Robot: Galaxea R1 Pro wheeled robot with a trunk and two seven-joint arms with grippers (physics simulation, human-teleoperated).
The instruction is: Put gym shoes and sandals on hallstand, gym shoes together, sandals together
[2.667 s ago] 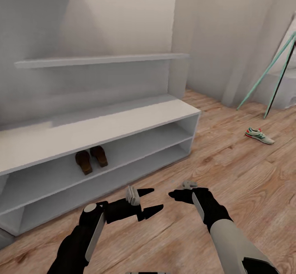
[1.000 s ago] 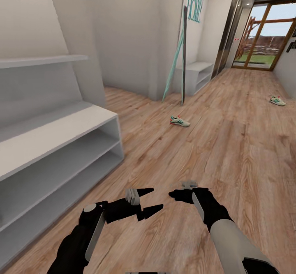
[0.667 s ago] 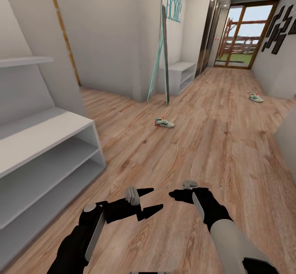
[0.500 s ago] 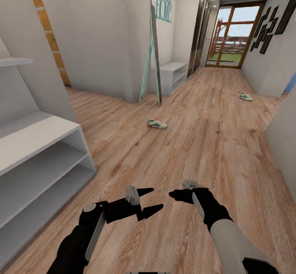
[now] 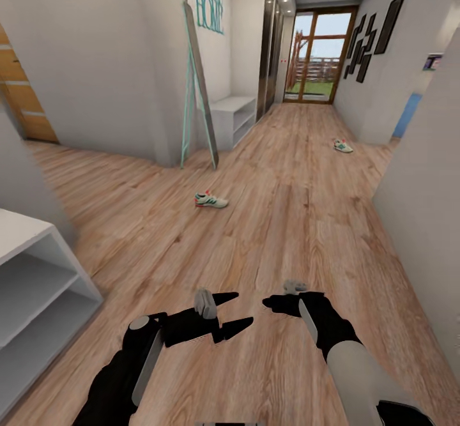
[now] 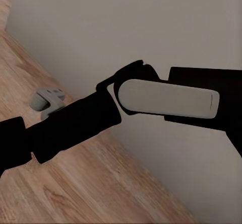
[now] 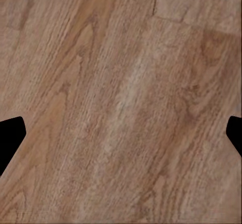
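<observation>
Two white gym shoes (image 5: pixel 211 200) (image 5: pixel 343 146) well apart on corridor floor (image 5: pixel 287 221).

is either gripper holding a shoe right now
No, in the head view the left gripper and right gripper are both open and empty, while the two gym shoes lie on the corridor floor.

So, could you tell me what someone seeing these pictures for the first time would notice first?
Probably the white sneaker with green stripes and red-orange accents lying alone on the warm brown wood-plank floor mid-corridor, with its twin, the second sneaker, farther down toward the glass door. Next, the robot's black left gripper and right gripper, both open and empty, hanging low in front, and the corner of the light-grey shoe rack at the near left.
</observation>
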